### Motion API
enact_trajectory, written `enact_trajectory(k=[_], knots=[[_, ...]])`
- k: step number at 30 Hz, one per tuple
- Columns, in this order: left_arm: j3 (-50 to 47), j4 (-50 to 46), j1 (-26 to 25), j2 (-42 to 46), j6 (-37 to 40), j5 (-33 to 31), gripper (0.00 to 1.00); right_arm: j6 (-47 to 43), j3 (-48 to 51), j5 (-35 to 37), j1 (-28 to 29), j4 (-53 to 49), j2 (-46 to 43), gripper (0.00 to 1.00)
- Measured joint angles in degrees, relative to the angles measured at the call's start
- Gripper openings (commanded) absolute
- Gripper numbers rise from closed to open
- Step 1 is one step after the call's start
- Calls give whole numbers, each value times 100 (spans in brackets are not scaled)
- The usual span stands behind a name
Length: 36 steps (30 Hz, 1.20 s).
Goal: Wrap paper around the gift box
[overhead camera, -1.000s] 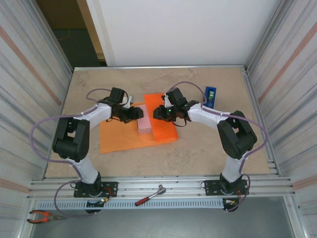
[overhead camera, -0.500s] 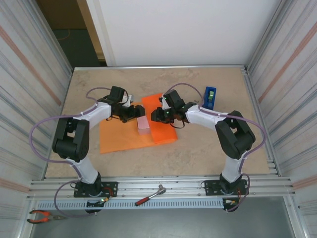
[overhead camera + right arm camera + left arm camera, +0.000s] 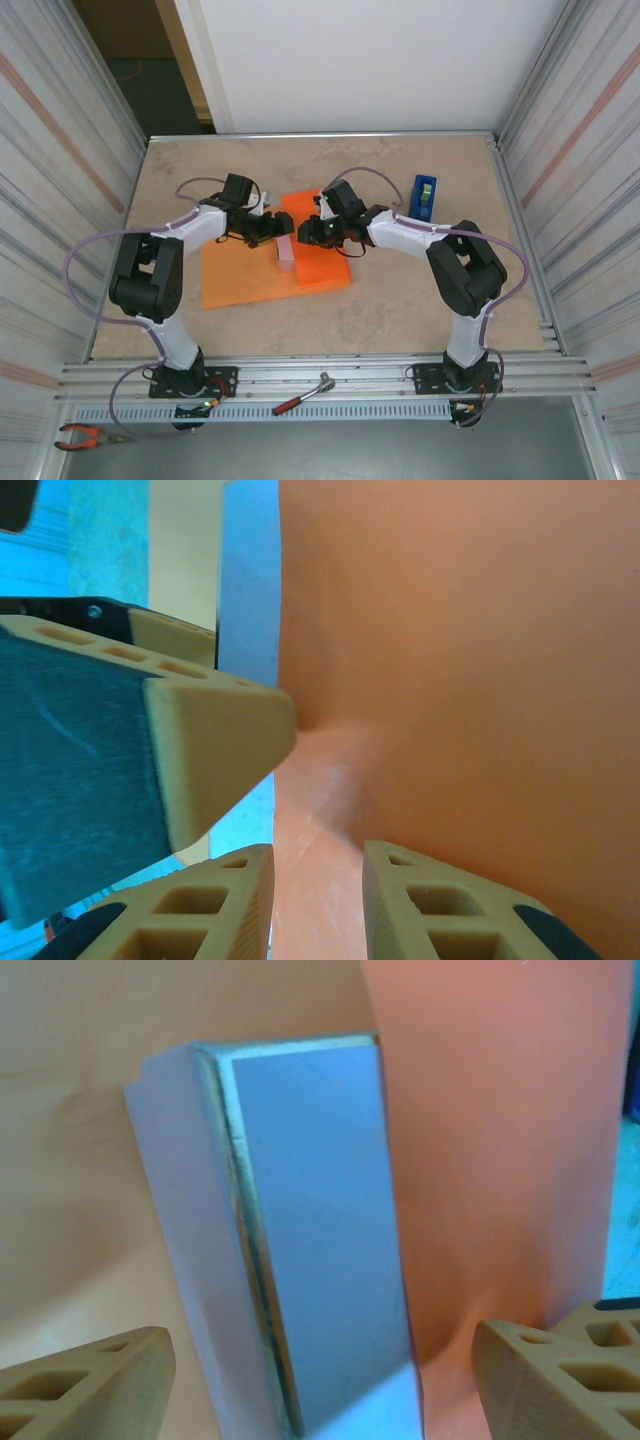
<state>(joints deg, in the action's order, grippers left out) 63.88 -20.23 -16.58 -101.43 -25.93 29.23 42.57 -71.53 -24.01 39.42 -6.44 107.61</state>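
Observation:
The orange paper (image 3: 240, 275) lies flat on the table at the left, and its right part is folded up and over the gift box (image 3: 287, 255), which shows as a pale strip. In the left wrist view the gift box (image 3: 310, 1260) stands on edge between the open jaws of my left gripper (image 3: 320, 1390), with the paper (image 3: 500, 1160) against its right side. My left gripper (image 3: 272, 228) is at the box's far end. My right gripper (image 3: 313, 232) is partly open at the raised paper (image 3: 450, 630). A ridge of paper runs between the fingers of my right gripper (image 3: 318, 910).
A blue tape dispenser (image 3: 425, 195) stands at the back right of the table. A red-handled ratchet (image 3: 303, 394) and pliers (image 3: 85, 436) lie on the front rail. Corrugated walls close in both sides.
My right gripper has moved left with the paper flap, covering more of the gift box. My left gripper's jaws have opened wider around the box.

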Motion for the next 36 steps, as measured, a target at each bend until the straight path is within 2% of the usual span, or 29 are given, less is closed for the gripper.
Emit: enact_trajectory(k=[3, 10, 23, 25, 33, 36], knots=[[61, -2, 0, -133, 0, 7, 76, 52, -2, -11, 7, 44, 13, 29], [138, 52, 0, -149, 35, 15, 55, 74, -28, -96, 4, 81, 37, 29], [138, 122, 50, -144, 52, 76, 40, 11, -4, -136, -374, -168, -111, 29], [138, 149, 50, -138, 66, 74, 41, 0, 26, -131, -348, -195, -111, 29], [138, -11, 162, -87, 162, 87, 63, -15, 87, -26, -166, -205, -111, 28], [138, -133, 278, -2, 177, 68, 69, -15, 125, -2, -155, -149, -111, 27]])
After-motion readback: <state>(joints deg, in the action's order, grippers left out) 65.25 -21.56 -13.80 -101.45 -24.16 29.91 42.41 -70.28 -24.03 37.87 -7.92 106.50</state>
